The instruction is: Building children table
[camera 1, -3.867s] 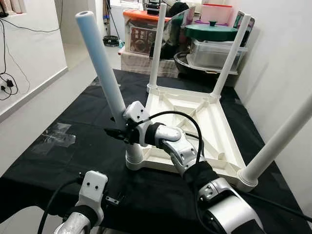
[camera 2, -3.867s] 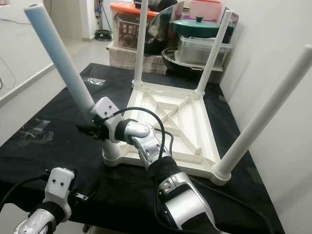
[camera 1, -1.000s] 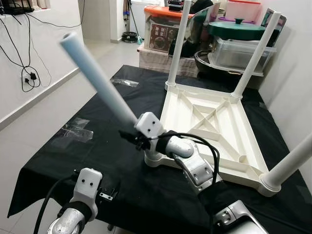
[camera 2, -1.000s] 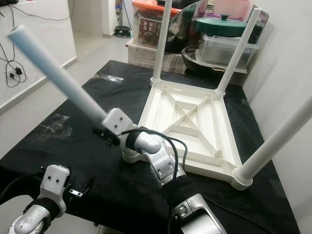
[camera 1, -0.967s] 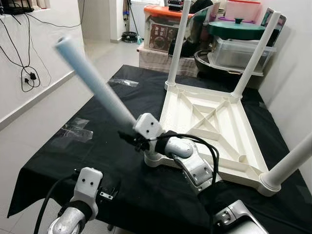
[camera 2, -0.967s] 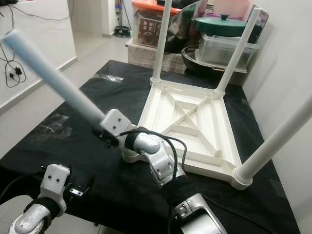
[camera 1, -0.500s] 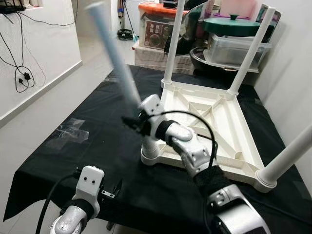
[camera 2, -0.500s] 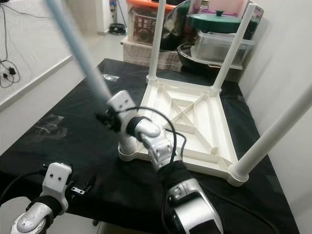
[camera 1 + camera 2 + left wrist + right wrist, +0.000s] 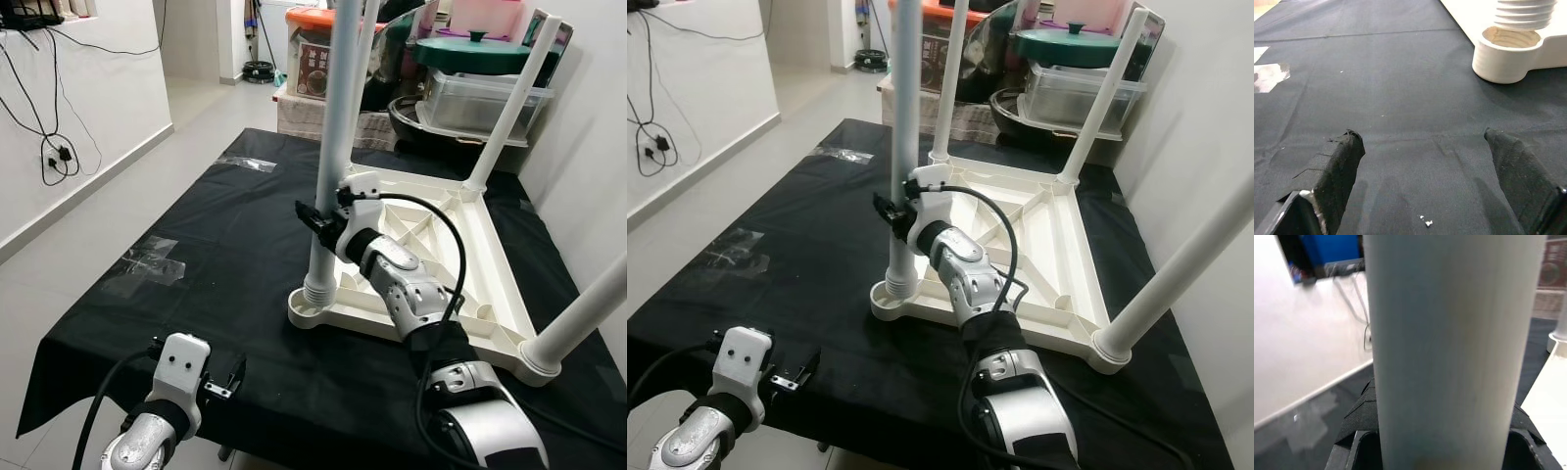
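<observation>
Four legs belong to the upturned white children's table point(image 9: 460, 264), which lies top-down on the bench point(image 9: 196, 294), a surface draped in black cloth. The near-left leg point(image 9: 331, 147) stands upright at the table's 7 o'clock corner, its threaded foot sitting over the round corner socket point(image 9: 312, 308); from the left wrist view the threads point(image 9: 1523, 12) hover just above the socket's mouth, so whether it is fully seated cannot be told. The right gripper point(image 9: 315, 223) pinches this leg partway up its shaft, jaws pressed against either side of it, as the right wrist view shows with the pale tube point(image 9: 1454, 352) held between the black fingers point(image 9: 1359, 426). The silver right arm point(image 9: 411, 294) reaches in from 5 o'clock across the table's ribbed underside.

Two far legs point(image 9: 505, 108) rise from the 12 and 1 o'clock corners, and the near-right leg point(image 9: 583, 313) leans up from the 4 o'clock corner. The left gripper point(image 9: 227, 380) rests low at 7 o'clock near the bench's front edge, jaws spread apart over bare black cloth, well apart from the table.

Beyond the bench at 12 o'clock stand stacked storage boxes point(image 9: 480, 93), one with a green lid point(image 9: 477, 51). Patches of clear tape point(image 9: 147, 264) lie on the cloth at 9 o'clock, and cables point(image 9: 44, 127) hang on the wall at 10 o'clock.
</observation>
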